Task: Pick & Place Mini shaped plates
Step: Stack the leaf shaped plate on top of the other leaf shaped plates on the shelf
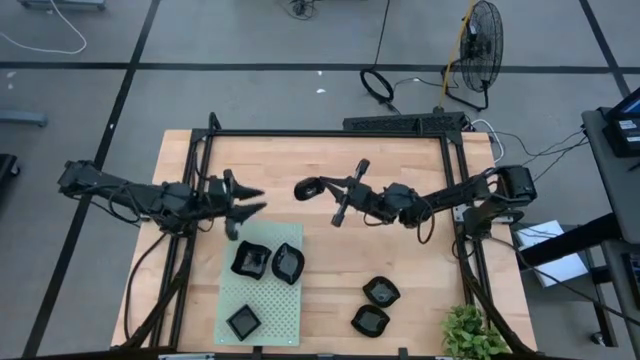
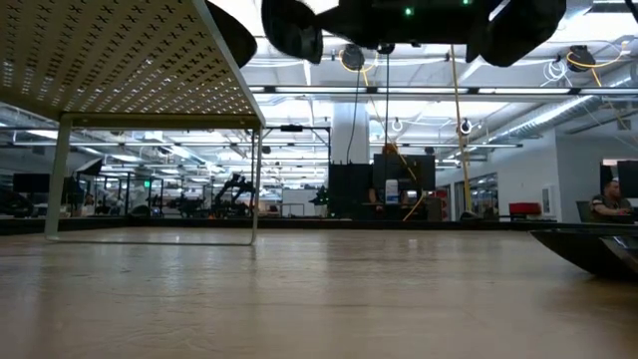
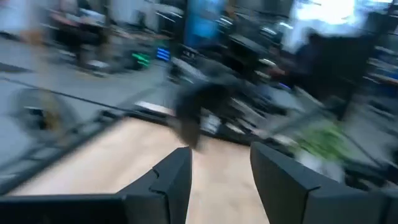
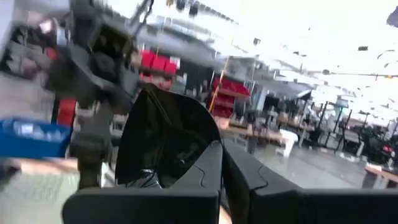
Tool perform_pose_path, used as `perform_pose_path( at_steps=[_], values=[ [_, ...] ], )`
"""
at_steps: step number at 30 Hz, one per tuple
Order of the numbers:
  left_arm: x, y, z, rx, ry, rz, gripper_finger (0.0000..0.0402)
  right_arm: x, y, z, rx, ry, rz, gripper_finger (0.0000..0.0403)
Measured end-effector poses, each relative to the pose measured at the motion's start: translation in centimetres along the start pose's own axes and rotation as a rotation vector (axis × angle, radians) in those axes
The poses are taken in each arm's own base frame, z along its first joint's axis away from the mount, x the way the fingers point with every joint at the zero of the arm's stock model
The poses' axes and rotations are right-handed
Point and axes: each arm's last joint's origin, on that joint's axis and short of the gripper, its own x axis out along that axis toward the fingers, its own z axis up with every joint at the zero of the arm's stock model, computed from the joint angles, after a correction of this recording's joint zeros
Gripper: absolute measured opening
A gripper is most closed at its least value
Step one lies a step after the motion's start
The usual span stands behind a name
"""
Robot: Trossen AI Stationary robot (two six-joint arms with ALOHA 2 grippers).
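Three small black plates lie on the green mat [image 1: 262,300]: one [image 1: 250,259] and another [image 1: 288,263] at its far end, touching or nearly so, and a square one [image 1: 244,322] at its near end. That suggests the mat is where the plates go. Just beyond the mat's far edge hovers the left gripper [image 1: 250,201], its fingers spread and holding nothing. Farther right of the mat, over bare wood, the right gripper [image 1: 322,187] pinches a sixth plate [image 4: 163,140] by its rim, raised off the tabletop [image 1: 330,270]. Two more plates [image 1: 381,292] [image 1: 370,321] wait right of the mat, near the potted plant [image 1: 474,335]. The mat's middle is free, and clear wood lies between the carried plate and the mat.
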Motion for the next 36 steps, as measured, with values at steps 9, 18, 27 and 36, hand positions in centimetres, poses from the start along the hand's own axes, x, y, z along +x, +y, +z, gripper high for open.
perform_pose_path(
  at_steps=[9,18,27,36],
  values=[
    [4.5,-1.2,-2.0,0.21,-0.05,0.147,0.0168,0.6,0.3,-0.6,-0.044,-0.042,-0.023,0.0],
    [7.7,-2.4,-2.2,0.271,-0.031,0.216,0.0168,0.7,0.2,-0.7,-0.057,-0.035,-0.026,0.0],
    [8.9,-2.3,-1.7,0.317,-0.024,0.374,0.0155,0.7,0.2,-0.7,-0.047,-0.034,-0.023,0.0],
    [8.7,-2.1,-1.6,0.341,-0.024,0.457,0.0043,0.7,0.3,-0.7,-0.048,-0.034,-0.019,0.0]
  ],
)
